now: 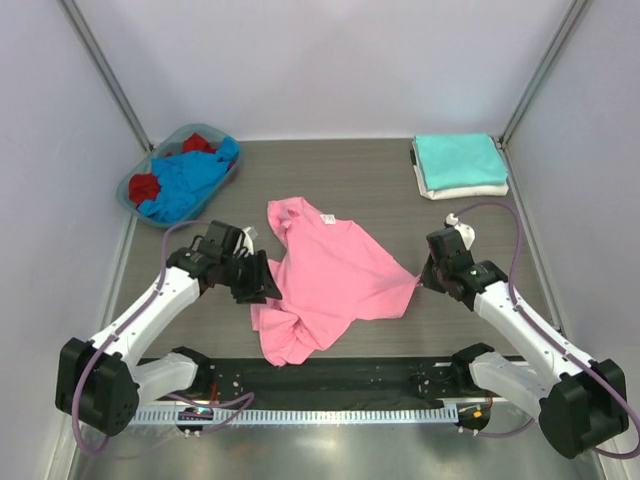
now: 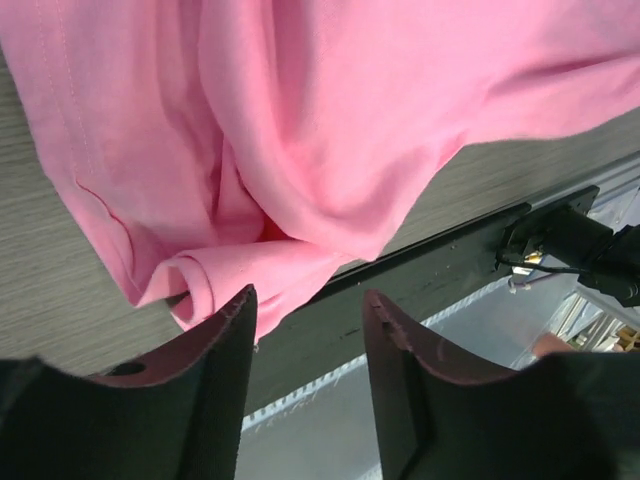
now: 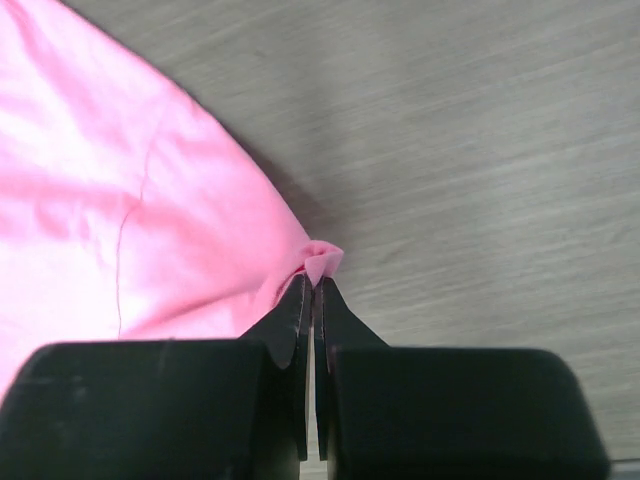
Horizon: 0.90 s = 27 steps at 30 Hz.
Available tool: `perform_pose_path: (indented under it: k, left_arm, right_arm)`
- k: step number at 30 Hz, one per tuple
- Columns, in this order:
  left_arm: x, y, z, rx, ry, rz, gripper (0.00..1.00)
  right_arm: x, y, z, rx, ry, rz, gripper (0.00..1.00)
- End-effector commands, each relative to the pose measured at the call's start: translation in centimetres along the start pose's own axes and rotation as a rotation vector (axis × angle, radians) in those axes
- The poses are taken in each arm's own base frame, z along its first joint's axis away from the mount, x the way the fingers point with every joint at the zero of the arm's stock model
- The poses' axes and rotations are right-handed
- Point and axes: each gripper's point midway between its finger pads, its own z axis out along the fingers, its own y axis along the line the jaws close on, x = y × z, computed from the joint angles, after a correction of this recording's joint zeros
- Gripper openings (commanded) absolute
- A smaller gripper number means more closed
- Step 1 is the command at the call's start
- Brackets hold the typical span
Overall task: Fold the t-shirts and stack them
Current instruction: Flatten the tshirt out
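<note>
The right tool (image 3: 313, 288) is pinching one corner of the pink t-shirt (image 1: 330, 275). The left tool (image 2: 307, 295) is gaping empty beside it.

The bright pink soft cloth t-shirt (image 1: 330, 280) ran past the top and both side edges of the left wrist view, and past the left and top edges of the right wrist view. The corner pinched by the right gripper (image 3: 313, 285) was hidden between its black fingers, save a small tuft. The left gripper (image 2: 310, 300) was cut off by the bottom edge. The folded white t-shirt (image 1: 465, 189) lay mostly hidden beneath the folded teal t-shirt (image 1: 458, 158). In the blue-rimmed plastic basket (image 1: 150, 156), the red t-shirt (image 1: 145, 186) was partly buried under the crumpled blue t-shirt (image 1: 185, 180).
</note>
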Motion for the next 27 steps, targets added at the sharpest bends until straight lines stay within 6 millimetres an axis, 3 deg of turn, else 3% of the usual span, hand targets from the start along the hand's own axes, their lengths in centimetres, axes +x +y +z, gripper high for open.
perform_pose_path:
  k: [1, 7, 9, 12, 18, 19, 22, 27]
  left_arm:
    - [-2.6, -2.9, -1.1, 0.105, -0.118, 0.045, 0.52]
    - [-2.9, 0.1, -0.6, -0.055, -0.150, 0.036, 0.54]
    - [-3.4, 1.3, -0.3, -0.114, -0.179, 0.021, 0.57]
    - [-5.4, 2.3, 1.0, -0.171, -0.240, -0.022, 0.59]
    - [-9.6, 1.7, 4.2, -0.200, -0.241, -0.069, 0.53]
    - [-9.3, 2.8, 5.7, -0.243, -0.186, -0.082, 0.49]
    - [-9.3, 4.8, 7.2, -0.342, -0.138, -0.084, 0.44]
    - [-9.4, 8.2, 7.0, -0.491, -0.185, -0.082, 0.48]
  right_arm:
    - [-2.3, 0.0, -0.4, 0.009, -0.113, 0.083, 0.02]
    - [-1.1, -0.8, 0.0, 0.084, -0.043, 0.121, 0.13]
    - [-0.8, -1.0, 0.0, 0.097, -0.030, 0.131, 0.10]
    - [-0.9, -0.9, -0.1, 0.090, -0.034, 0.145, 0.01]
    - [-0.9, -2.5, -0.9, 0.142, -0.079, 0.178, 0.01]
    - [-1.3, -2.7, -1.3, 0.140, -0.107, 0.189, 0.01]
    - [-1.7, -3.4, -1.9, 0.161, -0.136, 0.196, 0.01]
    - [-1.8, -3.5, -2.8, 0.143, -0.153, 0.216, 0.01]
